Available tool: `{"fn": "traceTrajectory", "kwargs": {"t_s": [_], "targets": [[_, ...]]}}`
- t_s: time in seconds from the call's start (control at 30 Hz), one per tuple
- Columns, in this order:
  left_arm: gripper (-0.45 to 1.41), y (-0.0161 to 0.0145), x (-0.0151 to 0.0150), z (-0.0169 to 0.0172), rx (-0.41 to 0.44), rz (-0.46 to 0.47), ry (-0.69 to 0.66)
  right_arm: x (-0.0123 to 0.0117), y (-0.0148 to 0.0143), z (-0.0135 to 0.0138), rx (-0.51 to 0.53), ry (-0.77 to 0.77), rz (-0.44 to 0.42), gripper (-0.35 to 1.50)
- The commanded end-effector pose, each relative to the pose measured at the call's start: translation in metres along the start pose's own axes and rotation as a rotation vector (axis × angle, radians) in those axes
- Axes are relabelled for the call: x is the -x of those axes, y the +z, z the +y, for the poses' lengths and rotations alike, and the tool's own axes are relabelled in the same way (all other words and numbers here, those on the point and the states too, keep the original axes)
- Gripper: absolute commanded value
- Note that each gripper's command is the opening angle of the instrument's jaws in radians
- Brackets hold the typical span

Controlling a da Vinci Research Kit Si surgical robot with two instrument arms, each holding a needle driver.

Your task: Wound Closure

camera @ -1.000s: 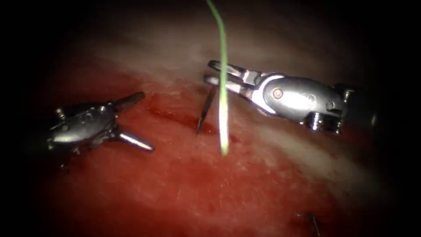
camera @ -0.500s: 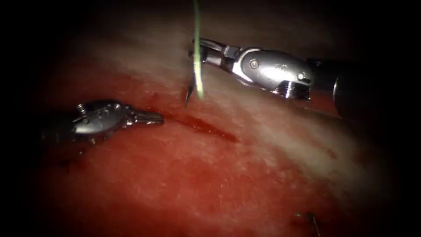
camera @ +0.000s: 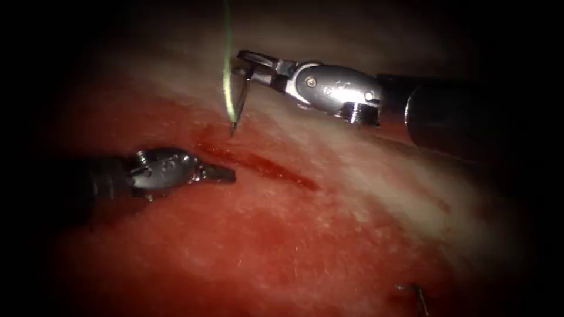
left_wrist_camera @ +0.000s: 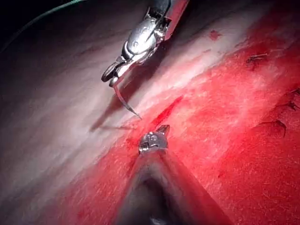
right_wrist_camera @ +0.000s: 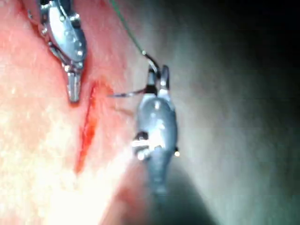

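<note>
Steel curved needle clamped in right tool; left tool empty.

Shiny metal right claw; glossy steel needle; wet, glistening tissue.

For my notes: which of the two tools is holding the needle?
The right arm's tool: its fingers grip the needle near its upper end, tip free above the tissue. The left arm's tool holds nothing.

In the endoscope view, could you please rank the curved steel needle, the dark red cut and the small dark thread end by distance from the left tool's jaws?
From the left tool:
1. Dark red cut in the tissue, just right of the jaws.
2. Curved steel needle, above, held by the right tool.
3. Small dark thread end, far lower right.
</note>
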State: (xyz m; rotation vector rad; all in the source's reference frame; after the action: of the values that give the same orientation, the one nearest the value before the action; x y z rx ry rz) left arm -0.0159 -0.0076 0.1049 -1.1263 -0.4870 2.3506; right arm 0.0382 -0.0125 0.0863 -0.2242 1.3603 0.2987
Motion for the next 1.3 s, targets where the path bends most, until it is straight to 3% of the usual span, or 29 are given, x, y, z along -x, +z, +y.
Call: {"fn": "traceTrajectory", "kwargs": {"t_s": [0.03, 0.47, 1.3], "targets": [[-0.38, 0.0010, 0.0002, -0.0002, -0.001, -0.005, -0.004, 0.0002, 0.0010, 0.0002, -0.002, -0.022, 0.001, -0.35], [-0.35, 0.0023, 0.0016, -0.0011, -0.002, -0.039, -0.017, 0.0007, 0.0017, -0.0006, -0.016, -0.111, -0.022, -0.35], [-0.40, 0.0014, 0.0027, -0.0008, 0.017, -0.052, -0.018, 0.0018, 0.0030, -0.0021, 0.053, -0.143, 0.042, -0.35]]}}
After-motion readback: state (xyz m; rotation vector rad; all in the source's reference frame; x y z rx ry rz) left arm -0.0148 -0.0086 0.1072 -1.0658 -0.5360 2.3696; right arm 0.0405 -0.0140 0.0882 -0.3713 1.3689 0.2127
